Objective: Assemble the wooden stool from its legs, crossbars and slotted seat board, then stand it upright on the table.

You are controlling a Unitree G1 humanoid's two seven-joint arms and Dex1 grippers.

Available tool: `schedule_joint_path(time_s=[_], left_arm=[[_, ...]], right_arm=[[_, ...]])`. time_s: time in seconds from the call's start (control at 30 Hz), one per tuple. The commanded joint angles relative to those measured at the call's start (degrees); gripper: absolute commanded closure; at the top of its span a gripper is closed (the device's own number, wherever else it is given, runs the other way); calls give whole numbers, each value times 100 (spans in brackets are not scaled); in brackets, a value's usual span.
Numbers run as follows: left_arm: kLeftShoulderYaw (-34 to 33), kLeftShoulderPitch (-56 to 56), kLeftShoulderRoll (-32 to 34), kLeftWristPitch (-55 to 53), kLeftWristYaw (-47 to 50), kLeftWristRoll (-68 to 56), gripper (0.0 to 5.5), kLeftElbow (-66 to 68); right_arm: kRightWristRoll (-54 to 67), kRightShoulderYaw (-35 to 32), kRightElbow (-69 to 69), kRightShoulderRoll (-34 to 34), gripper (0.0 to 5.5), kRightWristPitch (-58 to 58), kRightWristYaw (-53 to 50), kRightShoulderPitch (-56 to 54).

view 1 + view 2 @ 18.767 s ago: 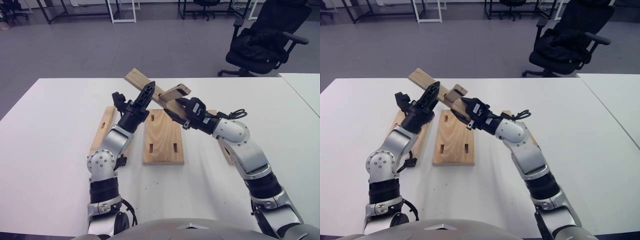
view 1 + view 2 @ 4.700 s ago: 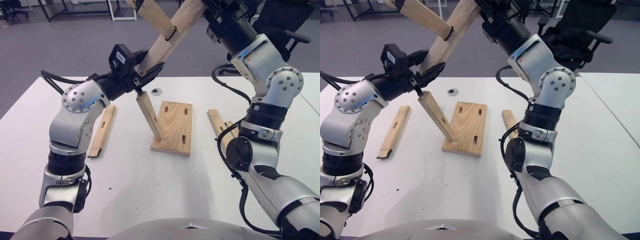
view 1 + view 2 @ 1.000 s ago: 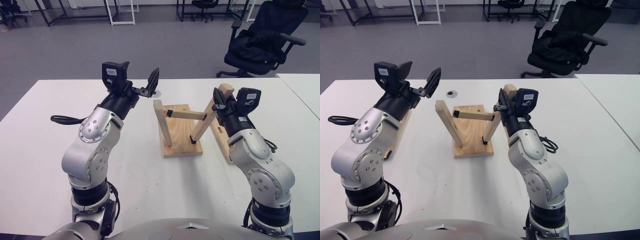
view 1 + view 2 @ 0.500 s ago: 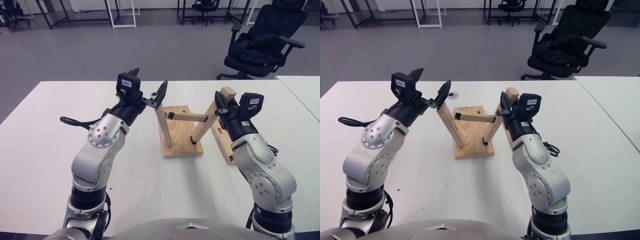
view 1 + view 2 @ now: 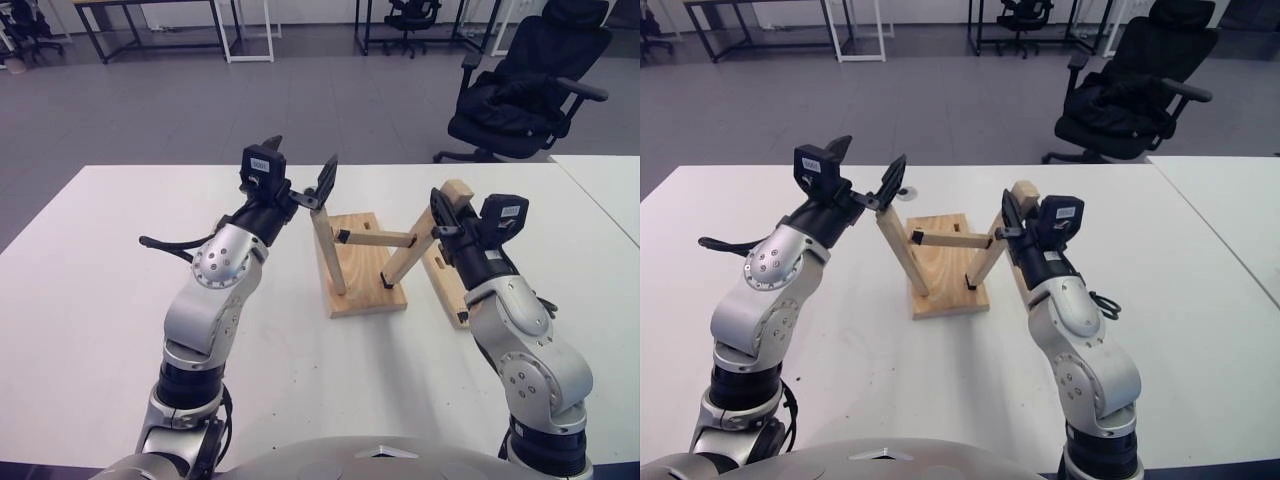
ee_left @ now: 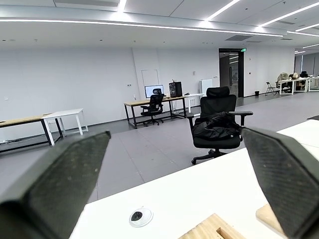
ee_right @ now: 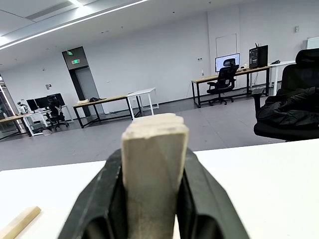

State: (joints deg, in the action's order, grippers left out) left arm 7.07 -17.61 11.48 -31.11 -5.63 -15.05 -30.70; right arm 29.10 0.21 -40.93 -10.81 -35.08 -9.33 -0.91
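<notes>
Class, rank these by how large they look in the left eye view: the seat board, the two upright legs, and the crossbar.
1. seat board
2. left leg and right leg: they look alike, so unranked
3. crossbar

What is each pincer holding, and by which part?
Right pincer clamps the slanted pale wooden leg near its upper end; left pincer is open, holding nothing.

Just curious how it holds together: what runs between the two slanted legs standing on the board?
A short wooden crossbar is joined to the right leg but not yet to the left leg; both eye views show it.
</notes>
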Motion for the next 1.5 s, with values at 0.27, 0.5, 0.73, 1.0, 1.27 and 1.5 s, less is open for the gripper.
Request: schedule_joint_path(time_s=[0.27, 0.5, 0.73, 1.0, 1.27, 1.5], left_arm=[[263, 754, 141, -328, 9, 353, 68, 772], [354, 820, 99, -272, 91, 414, 68, 784], [642, 766, 174, -202, 177, 540, 68, 612], [768, 660, 211, -177, 105, 893, 68, 545], [811, 638, 133, -145, 37, 1013, 68, 599], [788, 638, 140, -121, -3, 1045, 68, 630]], right_arm=[[-361, 260, 1196, -656, 449, -568, 675, 1364], [-468, 372, 1460, -971, 443, -459, 896, 1306], [-74, 185, 1191, -801, 443, -589, 822, 732], [456, -166, 842, -632, 443, -697, 768, -262], [467, -346, 685, -580, 344, -564, 1005, -446], [357, -513, 663, -441, 223, -306, 1154, -564]])
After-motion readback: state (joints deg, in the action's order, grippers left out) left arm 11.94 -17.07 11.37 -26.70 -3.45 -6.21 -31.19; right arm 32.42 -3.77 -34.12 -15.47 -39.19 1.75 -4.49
